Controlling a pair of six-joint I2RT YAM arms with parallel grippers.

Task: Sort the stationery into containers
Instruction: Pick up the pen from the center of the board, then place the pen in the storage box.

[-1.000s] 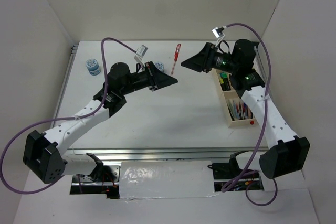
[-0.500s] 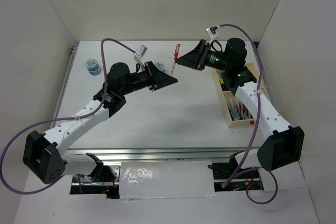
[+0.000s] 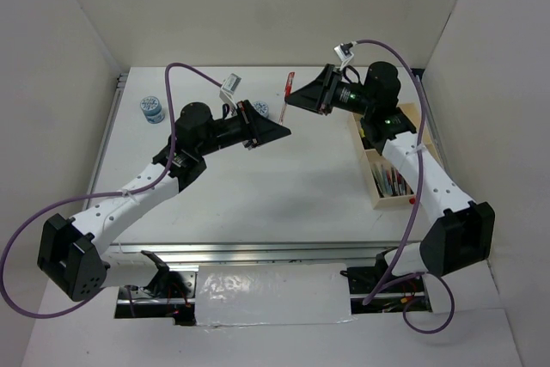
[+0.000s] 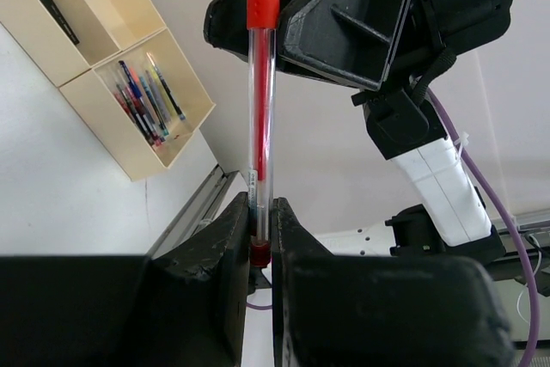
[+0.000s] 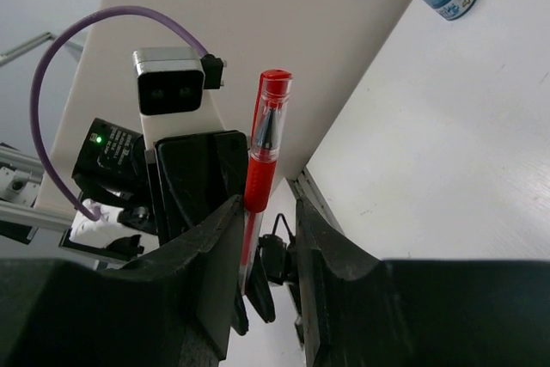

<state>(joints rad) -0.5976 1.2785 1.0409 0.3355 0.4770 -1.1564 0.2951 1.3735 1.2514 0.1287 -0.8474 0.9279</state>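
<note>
step: mid-air handoff | left claw (image 4: 260, 212) clenched on red pen (image 4: 260, 83) | right claw (image 5: 268, 205) straddles it, not pinched yet | next imo: right pinches, left releases, then tray (image 3: 391, 205) at 3 o'clock

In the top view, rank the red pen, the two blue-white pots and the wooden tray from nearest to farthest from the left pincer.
1. The red pen: its end is clamped in the left pincer.
2. The nearer pot: just behind the pincer, partly hidden by it.
3. The wooden tray: off to the right side.
4. The far pot: back left, well apart.
</note>
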